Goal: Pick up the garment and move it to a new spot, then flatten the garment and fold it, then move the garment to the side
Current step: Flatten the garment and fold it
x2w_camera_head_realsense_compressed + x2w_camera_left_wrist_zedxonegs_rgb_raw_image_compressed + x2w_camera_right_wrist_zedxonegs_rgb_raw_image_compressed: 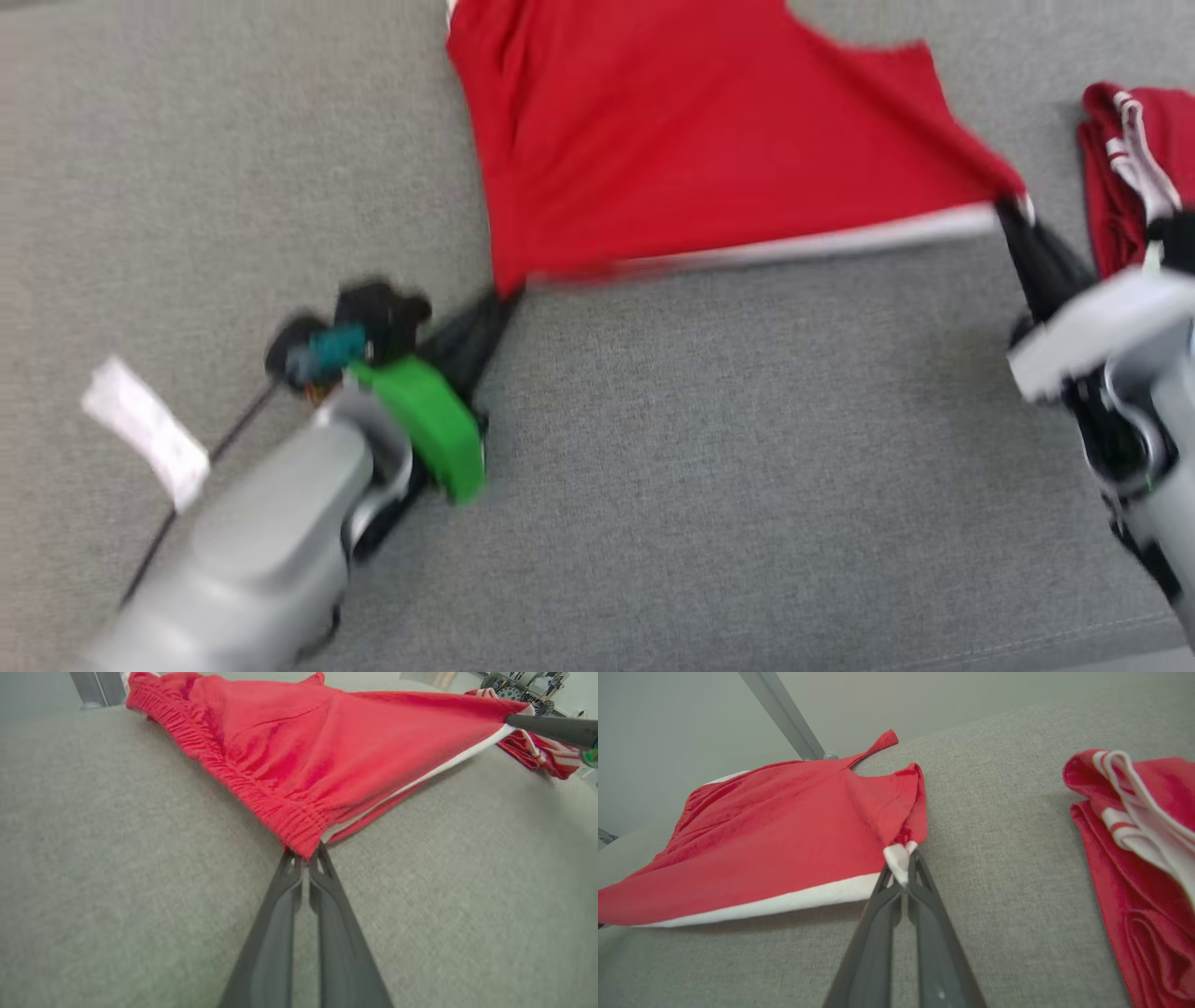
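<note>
Both jaws pinch corners of the red garment (691,140), seemingly stretched taut between them.

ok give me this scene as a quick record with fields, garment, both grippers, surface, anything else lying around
garment: red, elastic waistband, white stripe along one edge; pulled taut between the two grippers, not yet folded
left gripper: shut on the waistband corner
right gripper: shut on the white-striped corner
surface: grey woven fabric, under the garment
second garment: red with white stripes, bunched up to the right, apart from the held one
</note>
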Tool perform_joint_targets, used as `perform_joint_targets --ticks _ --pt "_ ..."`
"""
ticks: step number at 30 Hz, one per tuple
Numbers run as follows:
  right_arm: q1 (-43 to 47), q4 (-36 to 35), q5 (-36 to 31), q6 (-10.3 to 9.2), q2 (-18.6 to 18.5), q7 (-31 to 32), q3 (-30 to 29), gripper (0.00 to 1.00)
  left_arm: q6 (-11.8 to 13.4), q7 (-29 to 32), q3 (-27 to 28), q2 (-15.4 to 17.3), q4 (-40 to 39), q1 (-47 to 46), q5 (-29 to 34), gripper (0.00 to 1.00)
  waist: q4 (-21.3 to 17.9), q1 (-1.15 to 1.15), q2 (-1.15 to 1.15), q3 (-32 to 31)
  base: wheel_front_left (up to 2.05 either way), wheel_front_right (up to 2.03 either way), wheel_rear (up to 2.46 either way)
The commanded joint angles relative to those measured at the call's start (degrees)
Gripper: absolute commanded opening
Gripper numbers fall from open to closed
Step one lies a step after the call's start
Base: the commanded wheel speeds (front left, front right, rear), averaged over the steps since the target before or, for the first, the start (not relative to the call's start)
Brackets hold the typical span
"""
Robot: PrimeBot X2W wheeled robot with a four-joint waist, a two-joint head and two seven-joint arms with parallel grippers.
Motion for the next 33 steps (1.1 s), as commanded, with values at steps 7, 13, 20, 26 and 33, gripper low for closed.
perform_joint_targets --ticks 7,13,20,26,33 --pt "25.0 -7.1 3.6 -0.07 -3.5 -0.7 -4.4 0.00 4.0 2.0 -2.6 6.9 -14.6 22.4 -8.4 0.00 1.8 0.00 0.00 -13.8 0.00 0.00 0.00" --pt "42.3 -15.9 4.4 -0.08 -2.7 0.3 -11.8 0.00 14.4 1.2 -4.1 9.5 -27.5 38.1 -12.4 0.00 2.3 0.00 0.00 -14.9 0.00 0.00 0.00" --pt "42.0 -23.0 1.4 -0.08 -0.2 6.3 -20.5 0.00 19.3 0.9 -1.0 7.4 -35.4 38.2 -13.2 0.00 5.1 0.00 0.00 -11.9 0.00 0.00 0.00" --pt "28.9 -22.8 -2.7 -0.05 1.2 14.3 -20.1 0.00 19.6 3.1 1.1 3.9 -36.8 32.1 -14.1 0.00 8.6 0.00 0.00 -8.0 0.00 0.00 0.00" --pt "17.3 -17.8 -6.1 -0.02 0.6 21.7 -20.0 0.00 21.2 7.1 1.7 1.5 -36.9 26.2 -14.4 0.00 14.1 0.00 0.00 -5.6 0.00 0.00 0.00"
